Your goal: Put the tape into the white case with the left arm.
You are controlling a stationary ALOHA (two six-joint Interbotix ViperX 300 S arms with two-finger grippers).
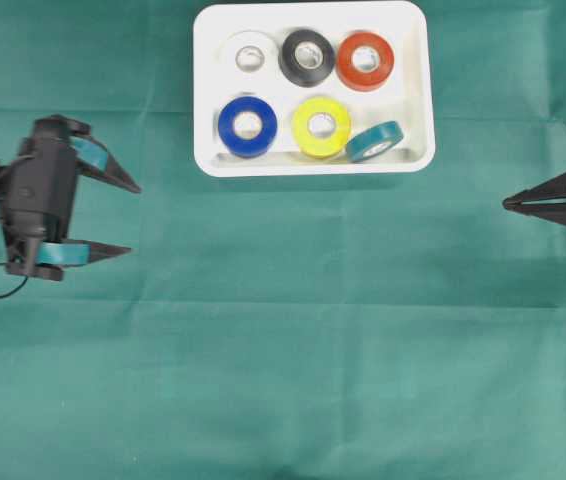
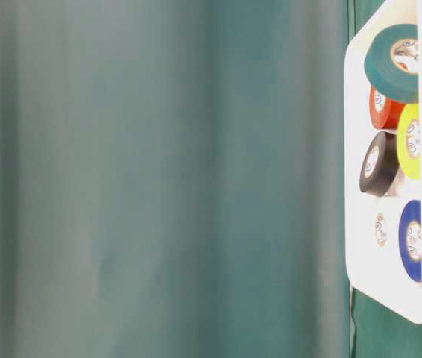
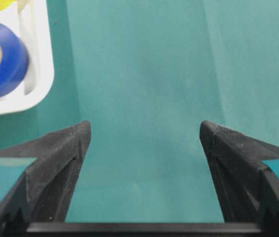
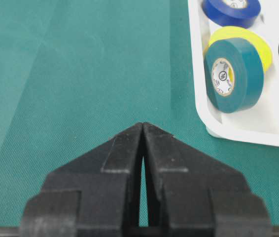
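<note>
Left claw (image 1: 131, 220) is spread wide apart with nothing between its teal-banded fingers, sitting out by the left edge of the green surface (image 1: 283, 350), well clear of the white case (image 1: 415, 90). Right claw (image 1: 508, 203) is pinched together, empty, over by the right edge.

Labels: each roll has a little printed paper ring inside its core, but honestly the print is too small to read in any view. No brand I can make out.

Now the case, up at the far edge of the surface, and it's pretty full. Back row: white tape (image 1: 248, 55), black tape (image 1: 307, 56), red tape (image 1: 365, 60). Front row: blue tape (image 1: 247, 125), yellow tape (image 1: 321, 125), all five lying flat. Teal tape (image 1: 375, 141) is in the front right corner, tilted up on its side and leaning against the yellow one, touching it. From the right wrist view you can see it standing nearly on edge, core facing out.
</note>
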